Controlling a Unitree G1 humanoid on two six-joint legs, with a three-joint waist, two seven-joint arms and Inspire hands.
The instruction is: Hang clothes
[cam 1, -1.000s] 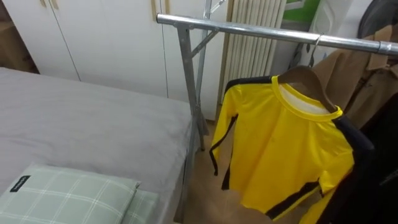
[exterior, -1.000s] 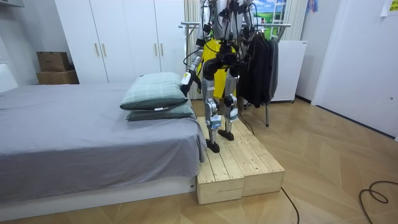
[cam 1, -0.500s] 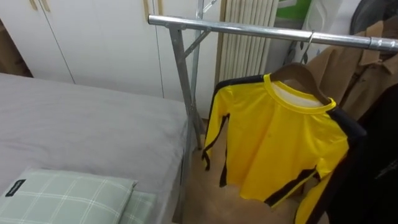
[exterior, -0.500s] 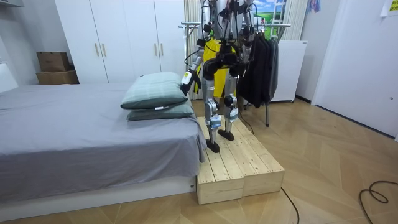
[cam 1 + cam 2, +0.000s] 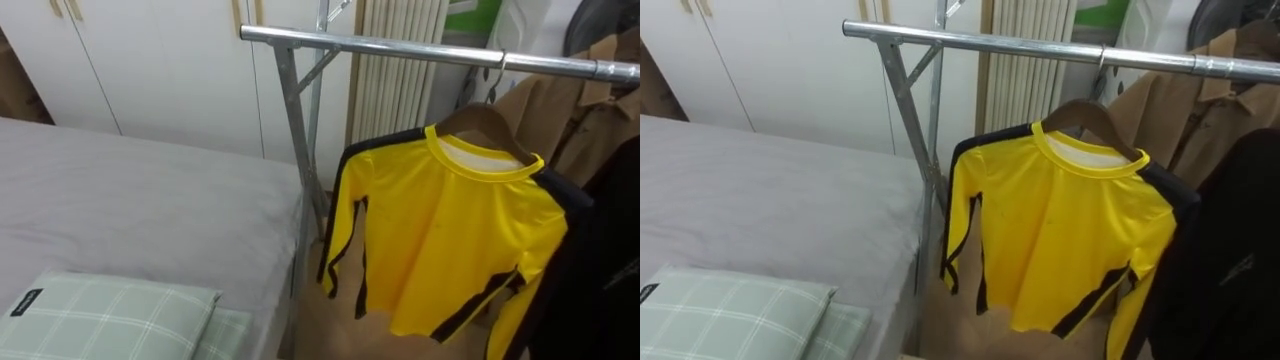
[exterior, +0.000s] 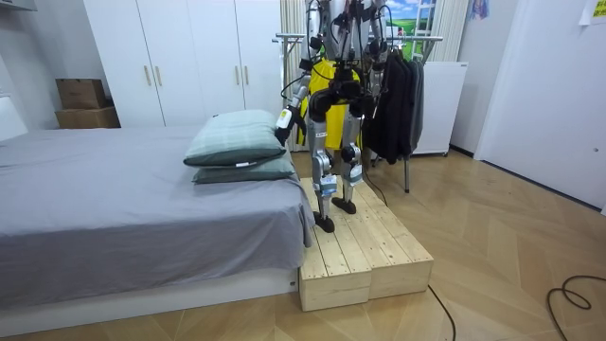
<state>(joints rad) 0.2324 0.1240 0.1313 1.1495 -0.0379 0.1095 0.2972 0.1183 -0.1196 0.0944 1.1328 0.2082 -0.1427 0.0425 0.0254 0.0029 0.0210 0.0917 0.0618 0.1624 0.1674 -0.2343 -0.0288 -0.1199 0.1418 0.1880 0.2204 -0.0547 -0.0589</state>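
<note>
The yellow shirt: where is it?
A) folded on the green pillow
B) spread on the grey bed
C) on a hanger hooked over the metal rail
C: the yellow shirt hangs on a wooden hanger whose hook sits over the metal rail.

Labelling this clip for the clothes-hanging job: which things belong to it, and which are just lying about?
Job: yellow shirt, wooden hanger, metal rail.
Lying about: grey bed, checked pillow, brown coat, black garment, white wardrobe.
</note>
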